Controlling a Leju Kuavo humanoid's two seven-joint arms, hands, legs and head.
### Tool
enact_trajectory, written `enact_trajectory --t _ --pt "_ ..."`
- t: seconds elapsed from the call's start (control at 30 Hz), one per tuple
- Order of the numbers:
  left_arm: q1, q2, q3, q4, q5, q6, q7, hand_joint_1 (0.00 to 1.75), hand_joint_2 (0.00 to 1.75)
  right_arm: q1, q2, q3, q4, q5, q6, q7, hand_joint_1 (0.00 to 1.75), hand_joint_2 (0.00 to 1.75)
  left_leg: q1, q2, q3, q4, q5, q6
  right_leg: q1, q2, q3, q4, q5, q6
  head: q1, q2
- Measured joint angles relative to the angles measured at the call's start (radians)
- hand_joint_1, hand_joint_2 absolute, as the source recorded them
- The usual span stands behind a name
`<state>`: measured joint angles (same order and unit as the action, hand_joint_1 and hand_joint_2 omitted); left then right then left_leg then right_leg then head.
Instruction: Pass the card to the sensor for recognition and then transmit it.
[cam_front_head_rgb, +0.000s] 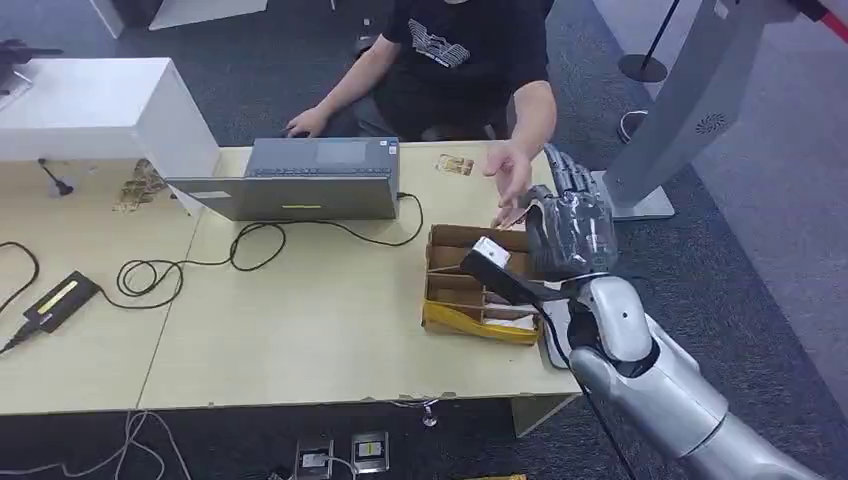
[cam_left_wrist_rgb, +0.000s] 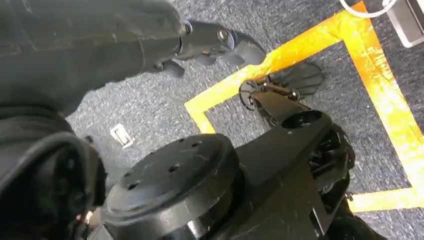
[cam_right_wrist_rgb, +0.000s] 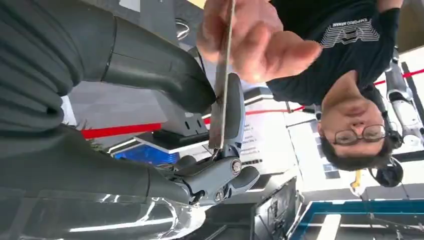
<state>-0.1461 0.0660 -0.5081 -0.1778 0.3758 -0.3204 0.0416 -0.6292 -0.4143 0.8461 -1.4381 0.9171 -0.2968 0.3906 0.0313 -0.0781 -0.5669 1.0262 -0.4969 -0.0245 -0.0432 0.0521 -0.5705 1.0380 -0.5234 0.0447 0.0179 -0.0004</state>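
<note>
In the right wrist view the card (cam_right_wrist_rgb: 220, 95) shows edge-on as a thin plate, pinched between my right hand's thumb (cam_right_wrist_rgb: 165, 70) and a finger (cam_right_wrist_rgb: 234, 110). A person's hand (cam_right_wrist_rgb: 250, 35) grips the card's far end at the same time. In the head view my right hand (cam_front_head_rgb: 570, 228) is raised above the table's right end, just beside the person's hand (cam_front_head_rgb: 510, 178). My left hand (cam_left_wrist_rgb: 215, 41) hangs over the carpet and holds nothing.
A cardboard box (cam_front_head_rgb: 452, 318) with compartments sits under my right hand. Another card (cam_front_head_rgb: 455, 165) lies near the table's far edge. An open laptop (cam_front_head_rgb: 320, 180), cables (cam_front_head_rgb: 250, 245) and a black device (cam_front_head_rgb: 60, 298) lie to the left. The person sits behind the table.
</note>
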Motion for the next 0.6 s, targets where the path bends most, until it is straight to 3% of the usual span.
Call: enact_trajectory --t 0.33,0.37,0.4,0.43,0.47,0.6 --pt "0.0 -0.008 -0.022 0.0 0.008 0.0 0.003 0.0 0.0 0.006 0.002 -0.026 0.058 -0.014 0.0 0.009 1.75 1.75 0.0 0.0 0.0 0.0 0.0 0.0 0.0 0.0 0.0 0.0 0.0 0.0 0.0 0.0" --pt "0.0 -0.007 -0.022 0.0 0.012 0.0 0.003 0.0 0.0 0.008 0.002 -0.031 0.061 -0.015 -0.001 0.009 1.36 1.75 0.0 -0.001 0.0 0.0 0.0 0.0 0.0 0.0 0.0 0.0 0.0 0.0 0.0 0.0" --pt "0.0 -0.007 -0.022 0.0 0.016 0.0 0.003 0.0 0.0 0.01 0.002 -0.032 0.066 -0.016 -0.002 0.01 0.0 1.75 0.0 0.0 0.0 0.0 0.0 0.0 0.0 0.0 0.0 0.0 0.0 0.0 0.0 0.0" --pt "0.0 -0.007 -0.021 0.0 0.023 0.0 0.0 0.0 0.0 0.01 0.001 -0.032 0.068 -0.016 -0.002 0.01 0.0 1.75 0.0 0.0 0.0 0.0 0.0 0.0 0.0 0.0 -0.001 0.0 0.0 0.0 0.0 0.0" --pt "0.0 -0.007 -0.021 0.0 0.036 0.0 -0.009 0.0 0.0 0.013 -0.001 -0.033 0.071 -0.016 -0.003 0.01 0.0 0.0 0.0 0.0 0.0 0.0 0.0 0.0 0.0 0.0 -0.001 0.0 0.0 0.0 0.0 0.0" --pt "-0.001 -0.004 -0.019 0.0 0.061 0.0 -0.039 0.0 0.0 0.028 -0.002 -0.044 0.081 0.003 -0.031 0.008 0.0 0.0 0.0 0.0 0.0 0.0 0.0 0.0 0.0 0.0 -0.001 0.0 0.0 0.0 0.0 0.0"
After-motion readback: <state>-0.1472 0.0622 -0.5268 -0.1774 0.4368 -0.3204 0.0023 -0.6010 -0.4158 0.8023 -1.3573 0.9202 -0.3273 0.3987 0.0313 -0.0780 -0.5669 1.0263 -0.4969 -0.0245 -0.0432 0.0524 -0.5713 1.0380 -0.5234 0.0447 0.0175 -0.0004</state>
